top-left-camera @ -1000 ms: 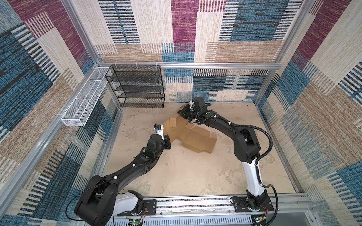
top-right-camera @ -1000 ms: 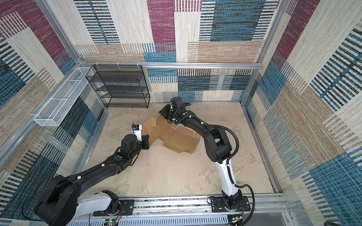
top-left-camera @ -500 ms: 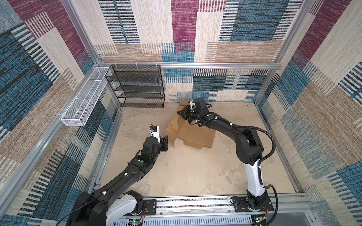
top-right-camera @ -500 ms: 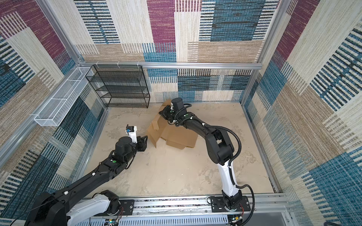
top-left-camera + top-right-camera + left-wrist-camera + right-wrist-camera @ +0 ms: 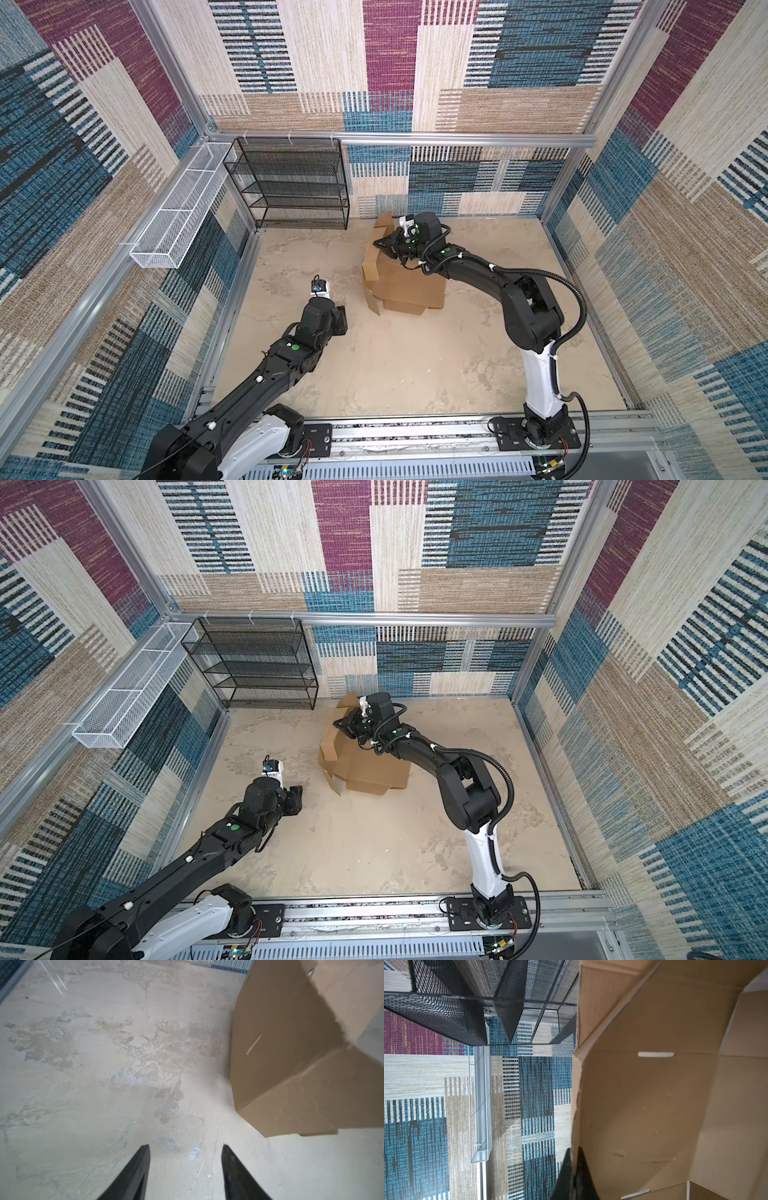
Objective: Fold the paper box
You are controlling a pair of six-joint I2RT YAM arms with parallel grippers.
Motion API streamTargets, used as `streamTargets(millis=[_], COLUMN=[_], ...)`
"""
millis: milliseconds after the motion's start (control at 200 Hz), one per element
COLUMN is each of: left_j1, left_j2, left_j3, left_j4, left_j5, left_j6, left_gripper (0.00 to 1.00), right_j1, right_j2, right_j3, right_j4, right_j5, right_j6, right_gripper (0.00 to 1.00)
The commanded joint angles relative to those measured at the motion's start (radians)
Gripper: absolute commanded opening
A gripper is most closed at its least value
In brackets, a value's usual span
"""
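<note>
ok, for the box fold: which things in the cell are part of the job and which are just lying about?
Job: plain brown corrugated cardboard box; right gripper, shut on a panel edge of it; left gripper, open, apart from the box.
Lying about: black wire-mesh shelf rack at the back wall; white wire-mesh basket on the left wall.

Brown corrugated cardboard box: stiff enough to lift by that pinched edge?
The brown corrugated cardboard box probably bends at its creases: loose flaps splay unevenly. It seems light, since the right hand pinching one wall edge props it.
</note>
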Motion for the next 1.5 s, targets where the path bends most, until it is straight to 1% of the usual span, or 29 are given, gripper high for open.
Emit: streamTargets(millis=[0,45,155,270,581,746,966,1222,1497], left_j1=[-0.001,-0.007,-0.028,-0.064,-0.157,-0.179,-0.191,-0.209,-0.244], left_j2=[0.060,0.082,0.107,0.151,0.233,0.298,0.390,0.433,0.466], left_j3=[0.040,0.055,0.063,0.087,0.102,0.130,0.181,0.200,0.205], left_j4=[0.029,0.033,0.086,0.093,0.136,0.158,0.201,0.243,0.283], left_j5=[0.070,0.074,0.080,0.071,0.028,0.016,0.007,0.012,-0.058], left_j6=[0.009,0.007,0.000,-0.011,-0.049,-0.044,-0.025,-0.049,-0.088], left_gripper=[0.56,0.53,0.53,0.52,0.52,0.52,0.51,0.51,0.49], right_j1=[0.000,0.000,0.000,0.000,0.000,0.001,0.003,0.003,0.003], right_j2=[-0.014,-0.016,-0.023,-0.021,0.015,0.033,0.034,0.040,0.064], right_j3=[-0.012,-0.043,-0.110,-0.163,-0.214,-0.220,-0.218,-0.222,-0.240], right_j4=[0.126,0.151,0.245,0.325,0.467,0.503,0.490,0.489,0.522], right_j5=[-0.064,-0.068,-0.085,-0.098,-0.114,-0.118,-0.113,-0.102,-0.124], right_j6=[0.013,0.008,0.005,0.013,0.049,0.086,0.082,0.078,0.080], right_gripper=[0.04,0.04,0.04,0.04,0.04,0.04,0.04,0.04,0.04])
